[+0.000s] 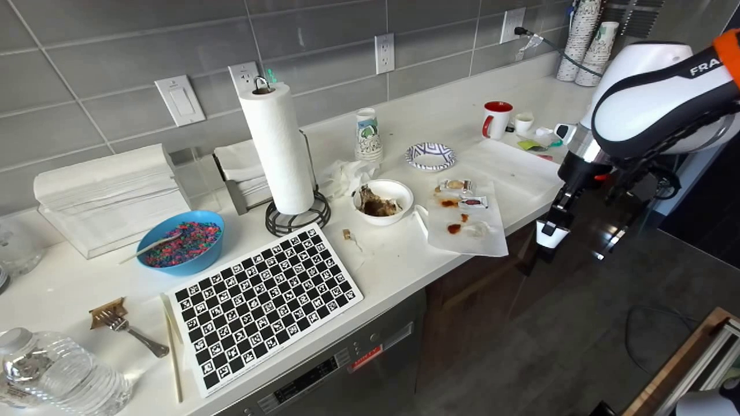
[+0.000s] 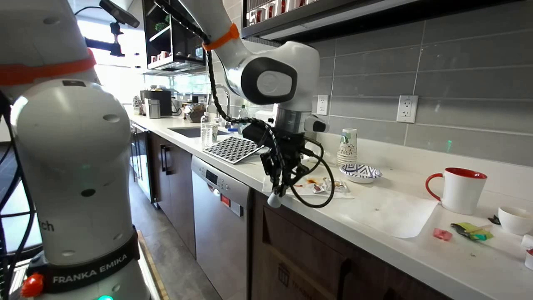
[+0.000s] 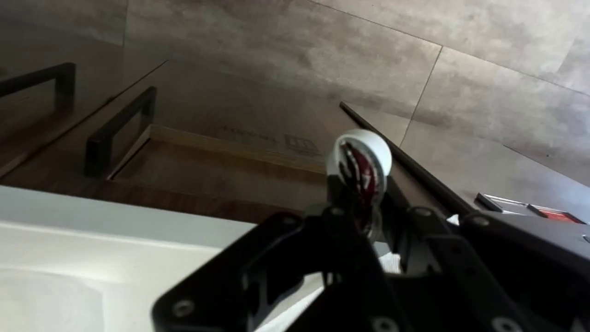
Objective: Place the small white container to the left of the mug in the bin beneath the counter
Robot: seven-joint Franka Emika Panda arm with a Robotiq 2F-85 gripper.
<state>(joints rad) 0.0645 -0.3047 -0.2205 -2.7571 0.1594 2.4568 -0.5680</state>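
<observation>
My gripper [image 3: 364,198] is shut on a small white container [image 3: 383,150] with a dark red and black top. The container also shows as a white tip under the fingers in both exterior views [image 1: 550,236] [image 2: 274,201]. It hangs just off the counter's front edge, above the trash opening's level. The bin opening is a rectangular slot with a wooden rim [image 3: 239,147] in the dark cabinet front, with a trash mark beside it; it also shows in an exterior view [image 2: 291,259]. The red and white mug [image 1: 495,121] [image 2: 462,191] stands upright at the back of the counter.
A small white dish [image 2: 515,220], green wrapper and pink scrap lie near the mug. A patterned bowl [image 1: 430,156], stacked cups [image 1: 368,138], a white bowl [image 1: 399,196] and stained paper [image 1: 480,231] are on the counter. Black cabinet handles [image 3: 120,124] stick out beside the opening.
</observation>
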